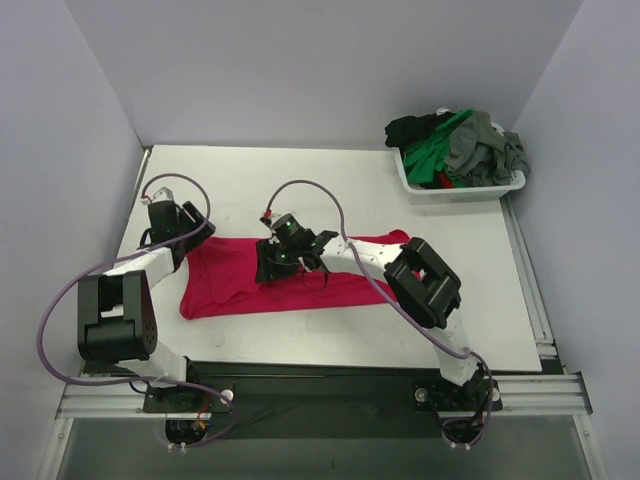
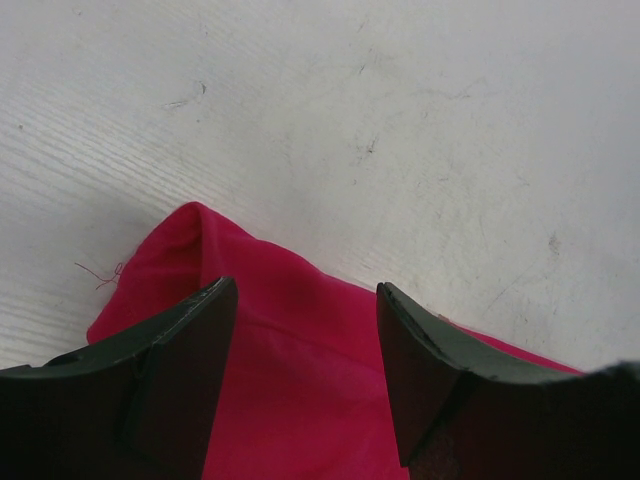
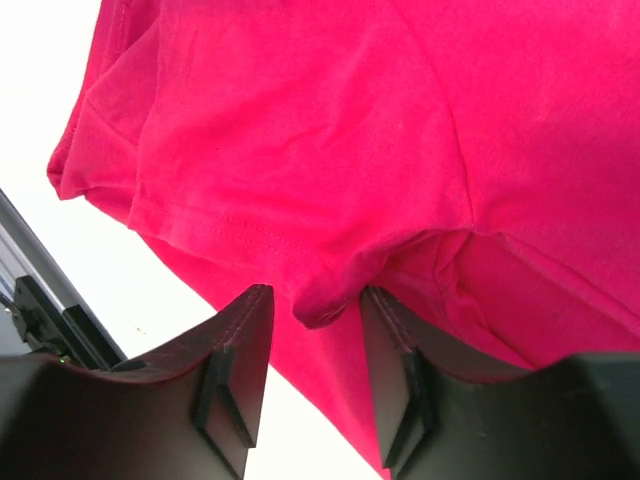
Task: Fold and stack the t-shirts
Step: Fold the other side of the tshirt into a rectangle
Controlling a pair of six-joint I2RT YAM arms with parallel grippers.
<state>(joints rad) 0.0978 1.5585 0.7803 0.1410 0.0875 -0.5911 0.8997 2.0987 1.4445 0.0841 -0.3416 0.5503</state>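
On the white table [image 1: 300, 190], both hands gape: left hand [image 2: 305, 292] over the shirt [image 1: 225, 282] corner, right hand [image 3: 315, 297] astride a fold. Pinch deep before lifting.

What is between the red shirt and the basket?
Nothing but bare white table. The top view shows no object lying between the red shirt and the basket.
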